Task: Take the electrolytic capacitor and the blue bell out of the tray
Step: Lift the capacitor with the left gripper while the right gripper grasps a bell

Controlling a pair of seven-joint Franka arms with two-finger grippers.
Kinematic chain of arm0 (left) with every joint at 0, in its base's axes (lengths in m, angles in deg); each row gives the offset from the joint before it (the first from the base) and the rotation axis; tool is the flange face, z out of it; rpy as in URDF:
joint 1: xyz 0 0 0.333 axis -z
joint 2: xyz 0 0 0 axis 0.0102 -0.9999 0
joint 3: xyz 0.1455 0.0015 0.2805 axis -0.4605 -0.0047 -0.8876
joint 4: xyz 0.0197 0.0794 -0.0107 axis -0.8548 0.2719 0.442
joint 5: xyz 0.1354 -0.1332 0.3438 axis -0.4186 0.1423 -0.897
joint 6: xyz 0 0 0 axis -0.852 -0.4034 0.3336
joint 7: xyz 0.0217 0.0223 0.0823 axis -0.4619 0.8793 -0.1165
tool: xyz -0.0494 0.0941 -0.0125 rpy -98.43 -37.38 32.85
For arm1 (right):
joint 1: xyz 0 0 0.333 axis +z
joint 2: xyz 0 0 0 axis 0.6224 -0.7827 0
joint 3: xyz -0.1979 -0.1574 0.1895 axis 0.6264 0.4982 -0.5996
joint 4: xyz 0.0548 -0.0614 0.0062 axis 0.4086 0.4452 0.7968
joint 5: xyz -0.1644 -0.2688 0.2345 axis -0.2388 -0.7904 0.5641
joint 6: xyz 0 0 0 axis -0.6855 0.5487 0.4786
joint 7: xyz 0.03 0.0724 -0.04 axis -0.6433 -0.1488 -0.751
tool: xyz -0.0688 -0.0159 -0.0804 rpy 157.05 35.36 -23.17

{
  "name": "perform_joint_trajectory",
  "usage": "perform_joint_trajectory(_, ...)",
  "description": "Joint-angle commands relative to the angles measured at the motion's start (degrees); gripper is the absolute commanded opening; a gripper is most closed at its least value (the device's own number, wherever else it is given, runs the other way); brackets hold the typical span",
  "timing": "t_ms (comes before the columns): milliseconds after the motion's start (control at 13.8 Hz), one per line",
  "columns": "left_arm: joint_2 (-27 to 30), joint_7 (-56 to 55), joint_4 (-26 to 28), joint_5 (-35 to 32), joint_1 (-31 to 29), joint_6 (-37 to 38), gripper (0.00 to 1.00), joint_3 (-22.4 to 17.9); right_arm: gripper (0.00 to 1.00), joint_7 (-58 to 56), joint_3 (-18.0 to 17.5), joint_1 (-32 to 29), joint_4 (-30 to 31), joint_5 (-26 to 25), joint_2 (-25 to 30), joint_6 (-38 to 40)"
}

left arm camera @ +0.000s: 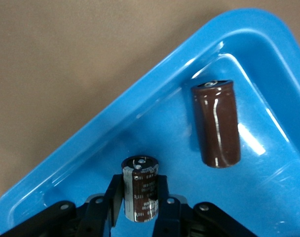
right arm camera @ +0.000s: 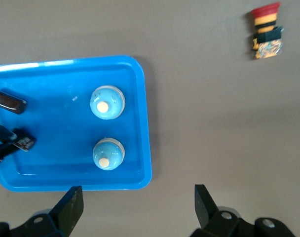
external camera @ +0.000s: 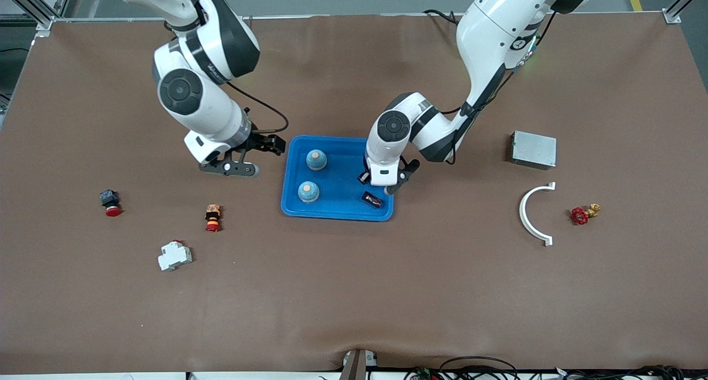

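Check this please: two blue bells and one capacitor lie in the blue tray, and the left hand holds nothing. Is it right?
Not quite. The left hand is shut on a second capacitor, as the left wrist view shows. Two bells and one lying capacitor in the tray are correct.

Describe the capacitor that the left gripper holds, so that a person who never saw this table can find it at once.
Find the blue tray in the middle of the brown table. At its end toward the left arm, the left gripper is shut on a short dark capacitor, held on its side low at the tray floor. The other capacitor lies flat in the tray corner, longer and brown, and the two bells are pale blue domes.
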Motion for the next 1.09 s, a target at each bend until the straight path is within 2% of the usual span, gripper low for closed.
perform_joint_trajectory(0,3.49,-0.8,-0.33,-1.41,-0.41,3.82,0.0,-0.37,1.0,1.36,0.61,1.35,0.24,0.73,-2.08,-1.1)
perform_joint_trajectory(436,13.24,8.76,-0.34,-1.41,-5.67,15.42,0.0,-0.1,1.0,4.97,0.53,5.57,2.0,0.74,-6.56,-8.92)
perform_joint_trajectory(581,14.83,13.41,0.01,-1.41,-7.86,19.64,0.0,-0.1,1.0,4.97,0.53,7.15,2.0,0.82,-8.67,-9.81)
perform_joint_trajectory(654,15.27,16.49,0.02,-1.41,-9.88,21.66,0.0,-0.19,1.0,5.06,0.53,7.24,2.09,0.91,-9.29,-10.5)
perform_joint_trajectory(1017,15.28,31.87,1.24,-1.5,-22.27,22.65,0.0,-0.37,1.0,5.15,0.53,7.77,2.09,1.44,-12.28,-12.53)
